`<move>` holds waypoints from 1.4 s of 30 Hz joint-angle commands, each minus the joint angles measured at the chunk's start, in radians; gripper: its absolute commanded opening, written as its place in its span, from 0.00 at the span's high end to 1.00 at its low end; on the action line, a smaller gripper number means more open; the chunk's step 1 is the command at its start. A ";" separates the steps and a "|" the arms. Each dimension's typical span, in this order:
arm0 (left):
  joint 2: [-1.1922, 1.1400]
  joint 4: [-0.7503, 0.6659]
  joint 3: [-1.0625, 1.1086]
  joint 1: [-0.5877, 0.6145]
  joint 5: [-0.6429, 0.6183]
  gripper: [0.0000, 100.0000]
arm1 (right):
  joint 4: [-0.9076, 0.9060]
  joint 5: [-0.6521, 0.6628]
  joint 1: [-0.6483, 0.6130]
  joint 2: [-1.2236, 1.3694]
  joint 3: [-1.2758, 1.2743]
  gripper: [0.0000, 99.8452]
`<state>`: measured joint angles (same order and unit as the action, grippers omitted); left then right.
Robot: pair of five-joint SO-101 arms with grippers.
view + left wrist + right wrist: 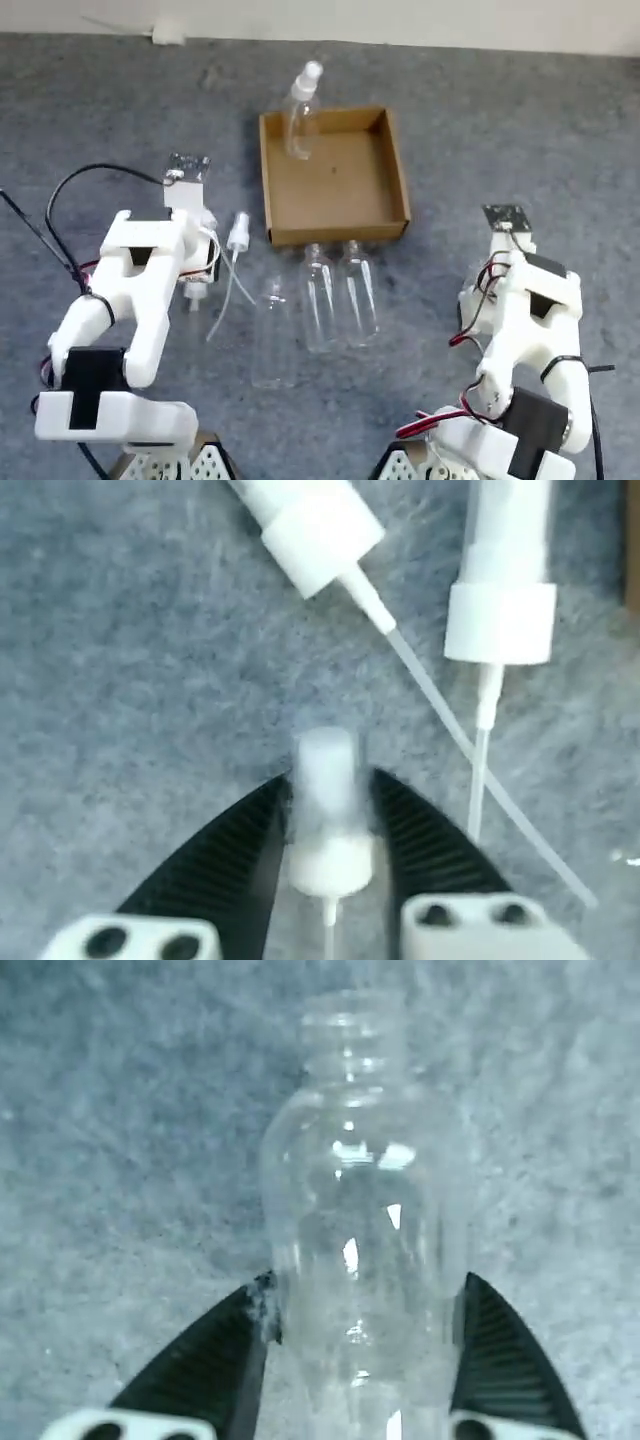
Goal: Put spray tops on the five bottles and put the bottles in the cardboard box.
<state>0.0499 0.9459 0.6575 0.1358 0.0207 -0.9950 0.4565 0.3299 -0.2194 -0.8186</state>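
My left gripper is shut on a white spray top, held just above the grey carpet at the table's left. Two more spray tops with long dip tubes lie beyond it; one of them lies beside the left arm. My right gripper is partly open around a clear, uncapped bottle at the right side of the table. Three uncapped bottles lie in front of the cardboard box. A bottle with a spray top leans over the box's back left rim.
The grey carpet covers the whole table. Cables loop beside the left arm and along the right arm. Open carpet lies to the right of the box and at the far left.
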 commanded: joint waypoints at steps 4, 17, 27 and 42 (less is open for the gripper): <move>0.015 -0.014 -0.058 0.012 0.101 0.99 | 0.007 -0.009 0.018 -0.016 0.005 0.78; 0.018 0.224 -0.220 0.004 0.083 0.99 | -0.122 -0.012 0.022 -0.007 0.124 0.78; 0.016 0.137 -0.117 -0.012 0.074 0.99 | -0.191 -0.008 -0.058 -0.002 0.259 0.65; 0.007 0.107 -0.110 -0.004 0.075 0.99 | -0.093 -0.012 -0.047 0.243 0.375 0.76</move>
<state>0.0499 1.0702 0.5531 0.1281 0.1066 -1.1040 0.4565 0.2516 0.0199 -0.5194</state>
